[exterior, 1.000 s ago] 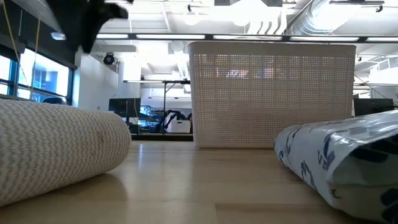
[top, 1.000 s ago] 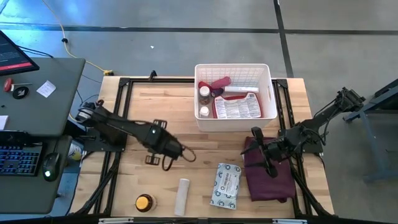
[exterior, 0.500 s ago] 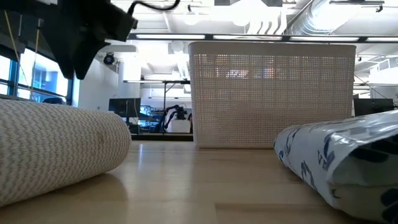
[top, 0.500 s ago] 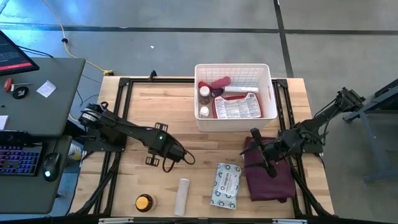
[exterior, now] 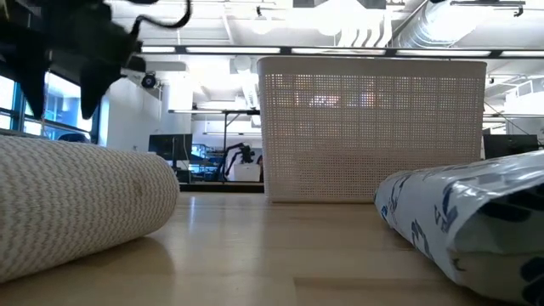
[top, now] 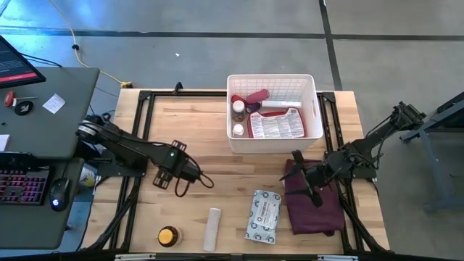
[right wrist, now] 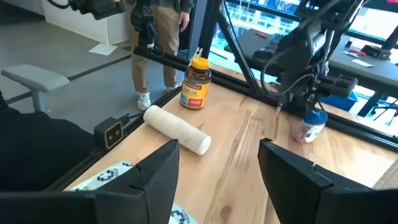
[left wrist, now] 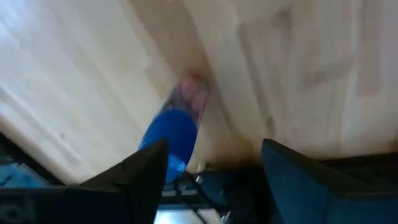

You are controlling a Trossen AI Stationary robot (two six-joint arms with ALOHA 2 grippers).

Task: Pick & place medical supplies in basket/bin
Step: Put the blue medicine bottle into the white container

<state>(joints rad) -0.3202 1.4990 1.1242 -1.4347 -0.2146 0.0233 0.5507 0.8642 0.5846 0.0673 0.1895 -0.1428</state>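
The white lattice basket (top: 317, 109) stands at the table's far middle and holds a red case, two small bottles and tubes. A small clear bottle with a blue cap (left wrist: 179, 127) stands upright near the table's left edge, also seen as the blue-capped bottle (right wrist: 313, 126). My left gripper (left wrist: 212, 149) is open above it, fingers either side and apart from it; the left gripper (top: 162, 178) hides it from above. An orange-lidded bottle (top: 168, 235), white roll (top: 212, 228) and grey-white packet (top: 263, 215) lie along the near edge. My right gripper (top: 303, 176) waits open over the maroon cloth (top: 315, 206).
The table's black frame rails (top: 141, 130) run along its left and right sides. A desk with keyboard and mouse (top: 29, 185) stands left of the table. In the low view the roll (exterior: 76, 204) and packet (exterior: 459, 221) lie in front of the basket (exterior: 370, 127).
My left gripper has travelled toward the table's left edge, staying above the tabletop; the low view shows it sliding leftward as well. The right arm and the items on the table have kept still.
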